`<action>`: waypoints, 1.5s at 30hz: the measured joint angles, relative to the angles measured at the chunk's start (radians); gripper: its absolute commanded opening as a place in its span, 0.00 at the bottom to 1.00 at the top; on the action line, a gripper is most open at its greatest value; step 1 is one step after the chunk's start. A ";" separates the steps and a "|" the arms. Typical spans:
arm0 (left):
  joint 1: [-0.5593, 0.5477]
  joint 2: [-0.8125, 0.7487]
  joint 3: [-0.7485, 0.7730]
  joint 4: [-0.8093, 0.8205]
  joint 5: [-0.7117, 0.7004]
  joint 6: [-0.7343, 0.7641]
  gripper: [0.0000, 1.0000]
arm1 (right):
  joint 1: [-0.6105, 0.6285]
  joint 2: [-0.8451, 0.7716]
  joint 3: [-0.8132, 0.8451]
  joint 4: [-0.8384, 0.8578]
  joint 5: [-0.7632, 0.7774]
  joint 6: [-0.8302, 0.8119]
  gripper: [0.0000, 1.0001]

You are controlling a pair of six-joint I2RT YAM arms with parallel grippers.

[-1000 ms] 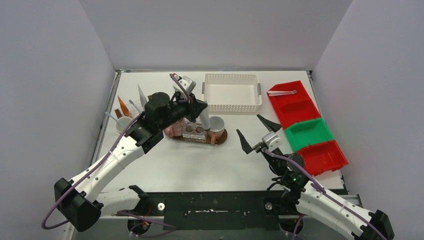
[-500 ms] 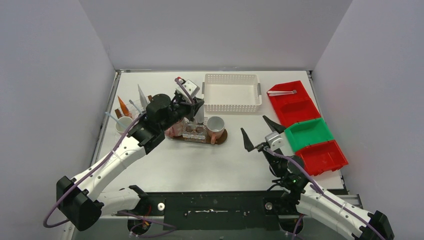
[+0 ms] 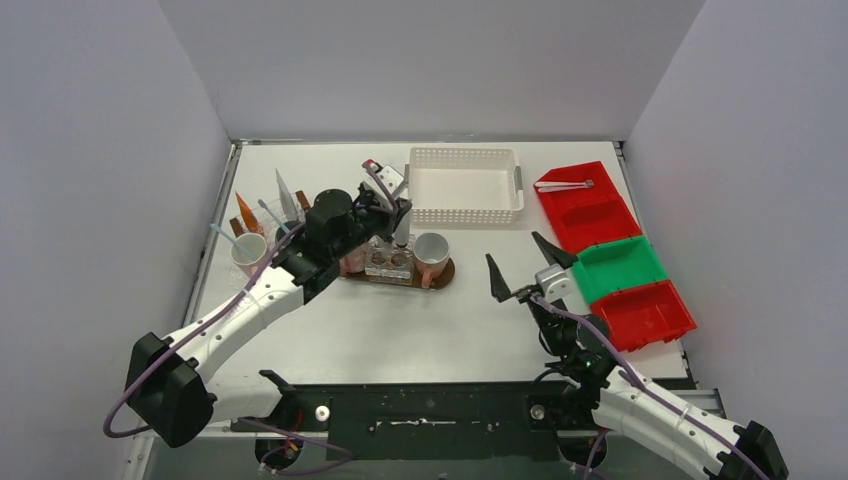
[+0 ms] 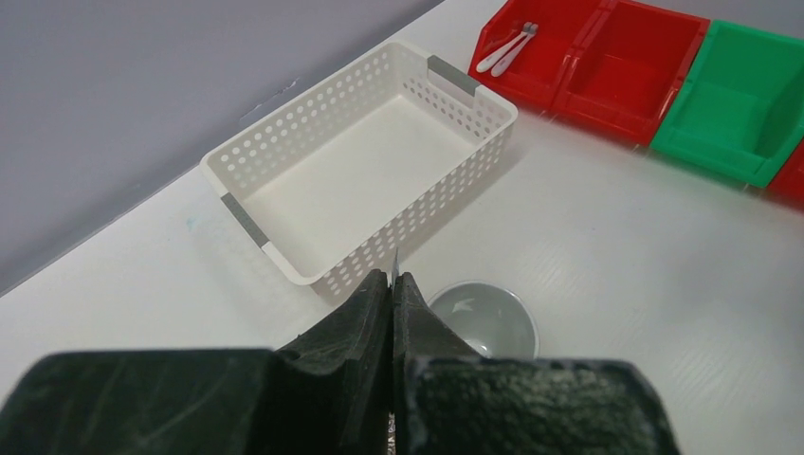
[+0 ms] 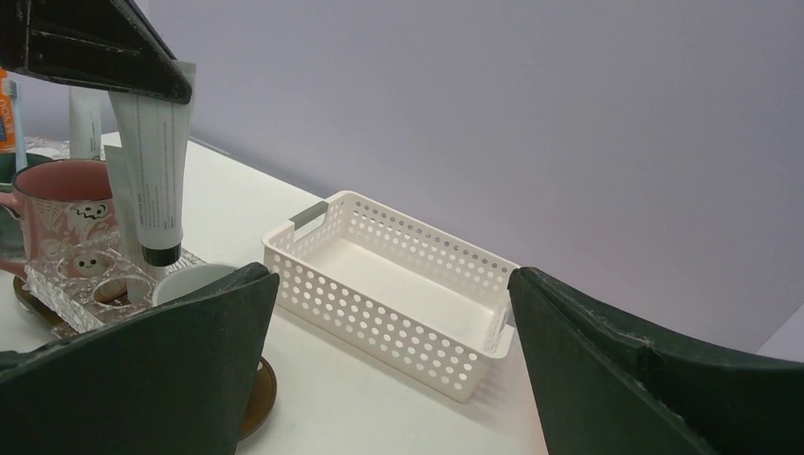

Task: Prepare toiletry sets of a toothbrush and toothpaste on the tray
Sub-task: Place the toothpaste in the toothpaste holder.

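White surface [image 3: 400, 320] fills the middle of the frame. Left claw [image 3: 400, 213], pinched shut on a tapered tube [image 3: 400, 233], has sunk a little since a second ago. It now hangs the tube cap-down over the tray [image 3: 443, 274], just left of the white mug [image 3: 431, 250]. Right claw [image 3: 518, 264], right of centre, has spread wider and drifted slightly lower right, holding nothing.

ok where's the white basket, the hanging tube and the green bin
white basket [image 3: 465, 188]: top view, bare floor
tube [image 5: 156, 180]: right wrist view, mid body
green bin [image 3: 617, 268]: top view, inner floor
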 measured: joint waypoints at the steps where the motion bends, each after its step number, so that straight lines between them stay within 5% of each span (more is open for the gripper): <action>1: 0.005 0.002 -0.007 0.006 0.003 0.001 0.00 | 0.000 0.000 -0.002 0.002 0.000 0.000 1.00; 45: 0.063 0.147 -0.090 0.130 0.070 -0.002 0.00 | 0.000 -0.009 -0.026 0.031 -0.001 0.000 1.00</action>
